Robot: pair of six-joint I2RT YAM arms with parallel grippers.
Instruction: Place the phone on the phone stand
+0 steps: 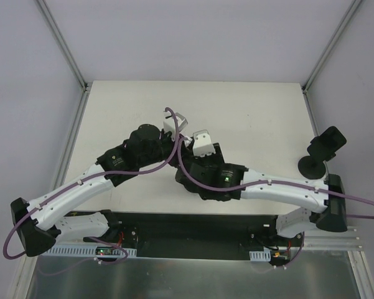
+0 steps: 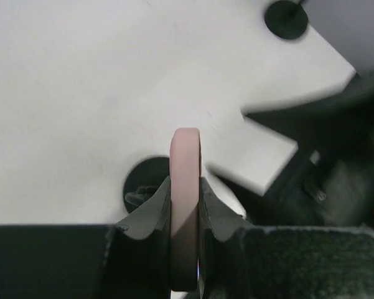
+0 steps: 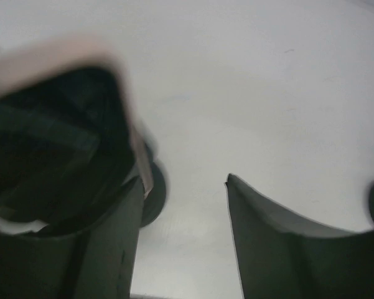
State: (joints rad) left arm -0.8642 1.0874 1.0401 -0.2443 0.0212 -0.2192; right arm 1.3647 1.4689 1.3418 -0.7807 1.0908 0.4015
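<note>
**Phone in the left grip, right jaws apart**

Right up against the lens, the dark fingers [image 2: 155, 208] of the left gripper [image 2: 185, 187], pinched hard on a pink phone [image 2: 185, 156], seen edge-on and held over the white table [image 2: 68, 81]. Just behind its lower part, a dark disc [image 2: 144, 180] down on the table: no telling what it is, or whether the two touch. Over to the right gripper [image 3: 184, 180]: jaws parted, bare table showing between them, the phone a pink blur up at the left, close by the left-hand finger, contact impossible to call. From above, both arms bent in towards mid-table, wrists almost knocking together. And out by the right edge, well apart from the phone, a black stand [image 1: 316, 156] on a round foot
</note>
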